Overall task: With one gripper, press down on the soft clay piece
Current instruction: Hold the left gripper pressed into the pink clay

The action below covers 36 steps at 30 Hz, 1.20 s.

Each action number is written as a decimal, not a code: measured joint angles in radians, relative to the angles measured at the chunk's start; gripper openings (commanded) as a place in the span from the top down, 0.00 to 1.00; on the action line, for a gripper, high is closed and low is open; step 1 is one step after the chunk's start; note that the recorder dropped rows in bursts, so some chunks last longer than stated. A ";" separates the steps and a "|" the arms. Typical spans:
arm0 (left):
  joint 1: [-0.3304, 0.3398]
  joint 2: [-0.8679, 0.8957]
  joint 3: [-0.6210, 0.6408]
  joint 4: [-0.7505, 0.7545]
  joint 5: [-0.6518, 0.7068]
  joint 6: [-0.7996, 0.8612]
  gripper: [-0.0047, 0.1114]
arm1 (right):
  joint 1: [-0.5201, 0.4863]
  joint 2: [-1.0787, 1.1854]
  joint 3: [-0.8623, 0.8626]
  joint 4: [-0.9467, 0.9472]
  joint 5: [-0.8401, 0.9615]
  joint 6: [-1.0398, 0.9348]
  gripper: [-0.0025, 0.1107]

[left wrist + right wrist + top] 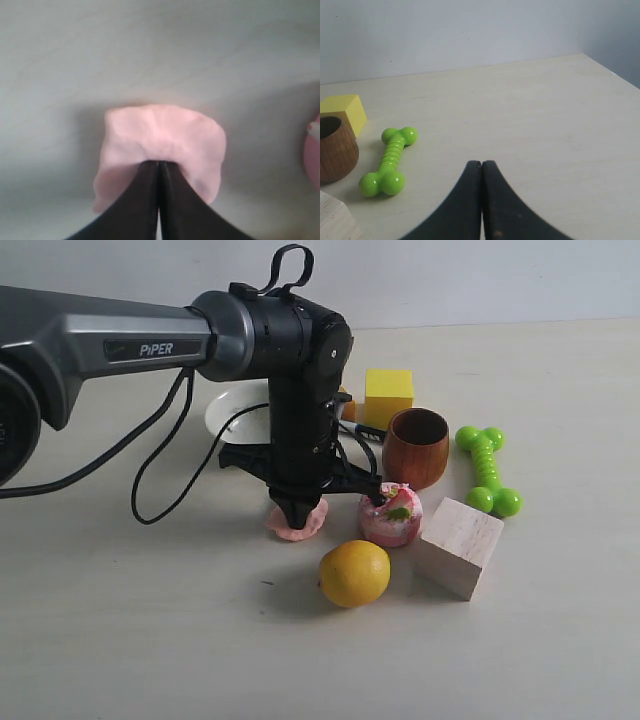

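Note:
The soft clay piece (297, 524) is a pale pink flattish lump on the table, just left of the round pink cake toy. My left gripper (296, 508) points straight down with its jaws shut, and its tips sink into the clay's top. In the left wrist view the shut gripper (159, 163) is dug into the middle of the clay (165, 135), which bulges around the tips. My right gripper (481, 163) is shut with nothing in it and hovers over bare table. It does not show in the exterior view.
A pink cake toy (391, 514) and a yellow fruit (354, 573) lie right of the clay. A wooden block (458, 546), a brown wooden cup (416, 447), a green bone toy (487, 469), a yellow cube (388, 395) and a white dish (236, 410) stand around.

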 measured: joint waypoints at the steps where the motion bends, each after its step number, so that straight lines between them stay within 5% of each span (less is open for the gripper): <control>1: 0.000 0.000 0.000 0.000 0.002 0.002 0.96 | 0.000 0.000 0.000 0.000 0.000 0.000 0.98; 36: 0.000 -0.019 0.007 0.007 0.003 0.002 0.96 | 0.000 0.000 0.000 0.000 0.000 0.000 0.98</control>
